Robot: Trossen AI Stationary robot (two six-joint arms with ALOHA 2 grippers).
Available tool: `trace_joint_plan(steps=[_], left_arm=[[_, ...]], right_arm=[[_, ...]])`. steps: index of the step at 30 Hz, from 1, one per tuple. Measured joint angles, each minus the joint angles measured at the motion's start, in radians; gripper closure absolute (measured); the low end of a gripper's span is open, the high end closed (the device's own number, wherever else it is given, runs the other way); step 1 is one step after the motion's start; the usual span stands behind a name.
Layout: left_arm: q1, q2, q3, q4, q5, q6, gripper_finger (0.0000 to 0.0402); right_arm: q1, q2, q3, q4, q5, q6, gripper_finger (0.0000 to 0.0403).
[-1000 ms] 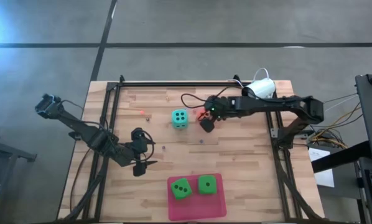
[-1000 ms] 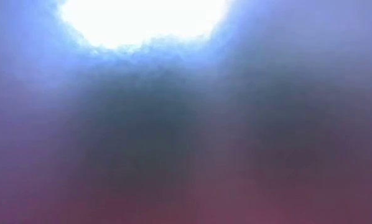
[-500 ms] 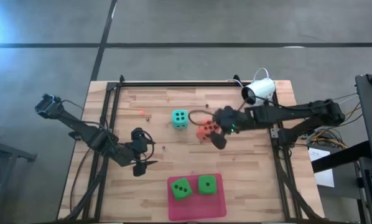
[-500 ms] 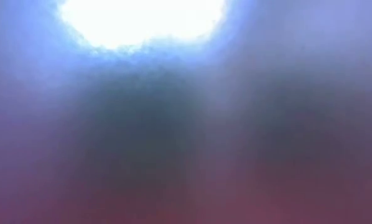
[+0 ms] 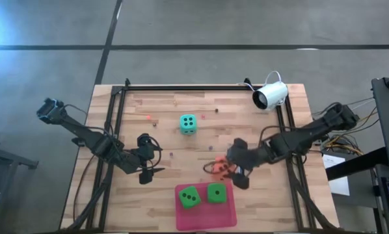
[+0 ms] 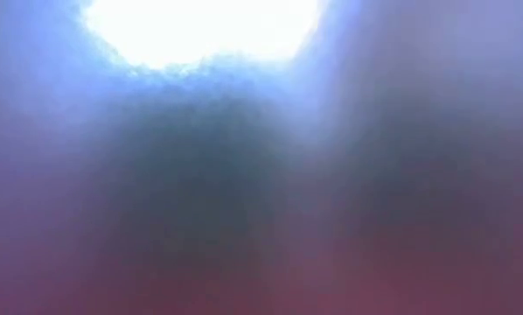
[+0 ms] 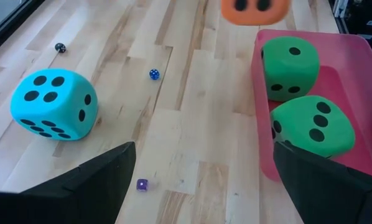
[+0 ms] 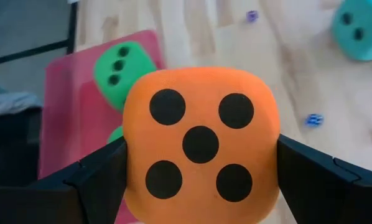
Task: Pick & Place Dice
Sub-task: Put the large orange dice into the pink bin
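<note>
The orange-red die [image 5: 220, 169] is in my right gripper [image 5: 233, 166], just beyond the far rim of the pink tray [image 5: 228, 215]; its five-pip face [image 8: 201, 145] fills the right wrist view. Two bright green dice [image 5: 190, 197] [image 5: 216, 192] lie in the tray. The teal die [image 5: 188, 123] rests on the wood at the table's middle, also seen as the teal die [image 7: 54, 104]. My left gripper [image 5: 148, 170] waits open at the left, touching nothing. The low view shows only blur. My right gripper pinches the orange-red die between its two fingers [image 8: 96, 177], one on each of two opposite side faces [image 8: 131, 155]. The fingers reach in from the table's right side, slanting down. The die is lifted clear of the wood and shows its five-pip face to the wrist camera.
Tiny blue [image 7: 153, 74], purple [image 7: 142, 184] and black [image 7: 60, 47] dice lie scattered on the wood. A white camera [image 5: 270, 95] stands at the far right corner. Black frame rails [image 5: 116, 123] run along the table's left, right and far sides.
My right gripper, shut on the orange-red die, has carried it from beside the teal die toward the table's near edge and a little to the right, up to the pink tray's far rim. The left arm and the other dice have stayed put.
</note>
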Motion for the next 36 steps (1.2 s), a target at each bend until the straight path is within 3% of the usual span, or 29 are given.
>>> trace_joint_plan(steps=[14,36], left_arm=[[0.000,0.000,0.000,0.002,0.000,0.000,0.0019],[0.000,0.000,0.000,0.001,0.000,-0.001,0.0019]], right_arm=[[0.087,0.132,0.026,0.044,-0.008,0.053,0.0062],[0.143,0.383,0.373,-0.229,-0.019,0.024,0.0061]])
